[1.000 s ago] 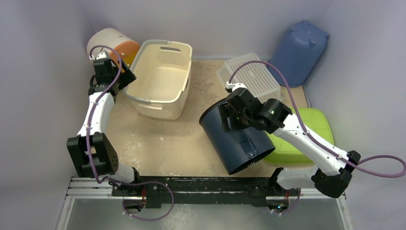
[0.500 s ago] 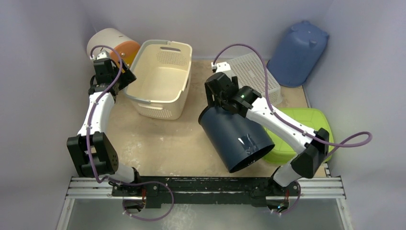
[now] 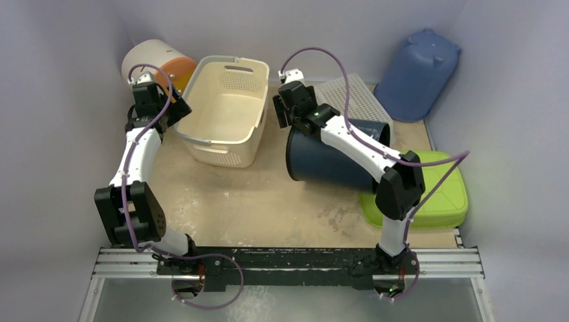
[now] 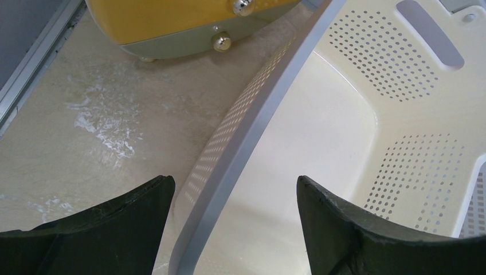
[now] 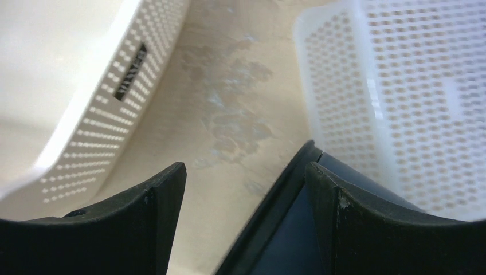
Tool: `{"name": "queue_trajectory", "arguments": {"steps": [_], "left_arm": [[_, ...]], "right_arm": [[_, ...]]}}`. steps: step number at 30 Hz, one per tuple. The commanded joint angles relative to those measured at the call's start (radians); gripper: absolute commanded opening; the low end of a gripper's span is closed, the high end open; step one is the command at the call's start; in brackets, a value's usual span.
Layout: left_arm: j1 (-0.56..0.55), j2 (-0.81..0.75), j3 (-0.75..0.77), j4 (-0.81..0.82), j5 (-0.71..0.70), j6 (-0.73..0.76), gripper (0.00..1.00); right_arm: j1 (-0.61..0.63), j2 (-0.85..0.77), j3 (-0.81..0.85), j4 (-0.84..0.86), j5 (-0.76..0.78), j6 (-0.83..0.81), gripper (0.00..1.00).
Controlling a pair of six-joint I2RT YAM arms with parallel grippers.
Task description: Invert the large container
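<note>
Right of centre on the table, we find the bin (image 3: 322,164) lying tipped over, its far side by the mesh basket (image 3: 355,97) and its right end at the green lid (image 3: 436,194). At its upper-left edge hangs the right gripper (image 5: 245,169), fingers spread, nothing clamped. Upper left, the left gripper (image 4: 235,180) stands with fingers apart, astride the cream basket's (image 3: 221,154) rim.

Straddling the grey rim (image 4: 269,103) of a cream perforated plastic basket (image 4: 372,51) with the left gripper (image 4: 235,189) spread wide. Beyond, by the table's edge: yellow rounded container (image 4: 172,23), brass-studded.
</note>
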Motion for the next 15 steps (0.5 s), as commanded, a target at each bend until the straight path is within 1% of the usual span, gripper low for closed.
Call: {"name": "queue_trajectory", "arguments": {"steps": [1, 3, 8, 15], "left_arm": [[0.006, -0.002, 0.040, 0.042, -0.006, 0.024, 0.78], [0.007, -0.003, 0.039, 0.039, -0.010, 0.029, 0.78], [0.007, -0.011, 0.036, 0.033, -0.022, 0.036, 0.78], [0.007, -0.011, 0.039, 0.033, -0.021, 0.033, 0.78]], "right_arm": [[0.005, 0.059, 0.087, 0.055, -0.124, -0.062, 0.78], [0.004, 0.069, 0.103, 0.065, -0.142, -0.074, 0.78], [-0.003, 0.056, 0.133, 0.047, -0.131, -0.098, 0.78], [-0.014, 0.000, 0.199, -0.024, -0.034, -0.138, 0.84]]}}
